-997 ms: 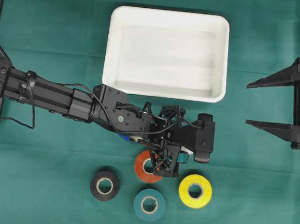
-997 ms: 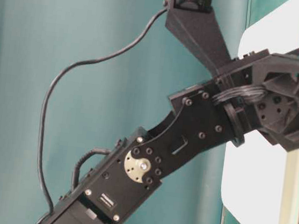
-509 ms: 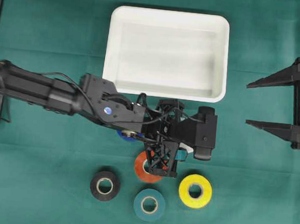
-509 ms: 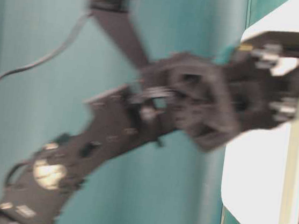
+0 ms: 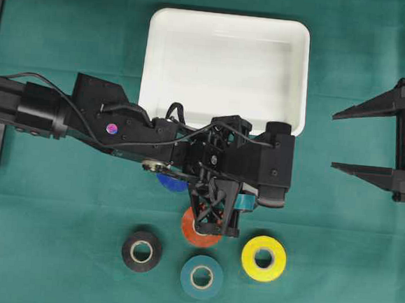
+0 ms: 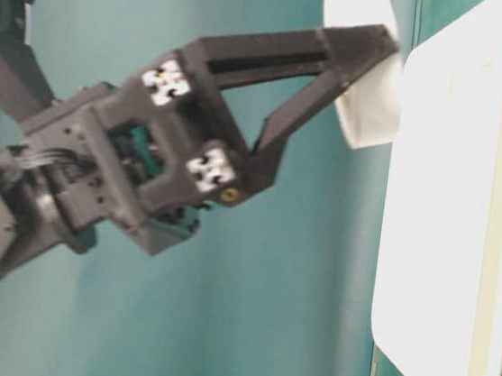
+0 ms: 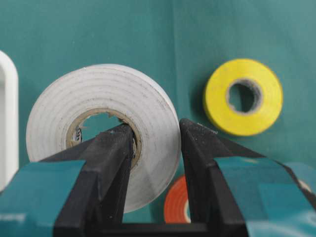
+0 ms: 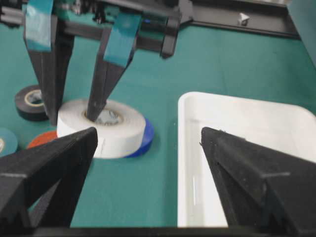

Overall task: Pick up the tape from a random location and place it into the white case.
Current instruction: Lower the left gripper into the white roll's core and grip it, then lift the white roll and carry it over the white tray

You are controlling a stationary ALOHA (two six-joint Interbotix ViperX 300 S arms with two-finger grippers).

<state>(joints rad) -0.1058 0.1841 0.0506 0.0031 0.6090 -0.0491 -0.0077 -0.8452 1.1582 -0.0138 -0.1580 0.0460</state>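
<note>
While the green bench [image 5: 73,15] carries everything, the white case [image 5: 230,27] sits at its far middle. Just in front of the case, the left hand [image 7: 155,148] grasps the white tape roll [image 7: 106,98], one finger inside the core and one outside the wall, to the right of a blue roll [image 8: 146,136]. The right hand [image 5: 361,141] hangs released, well apart. Orange [image 5: 188,229], yellow [image 5: 263,258], teal [image 5: 201,277] and black [image 5: 142,251] rolls lie nearer.
</note>
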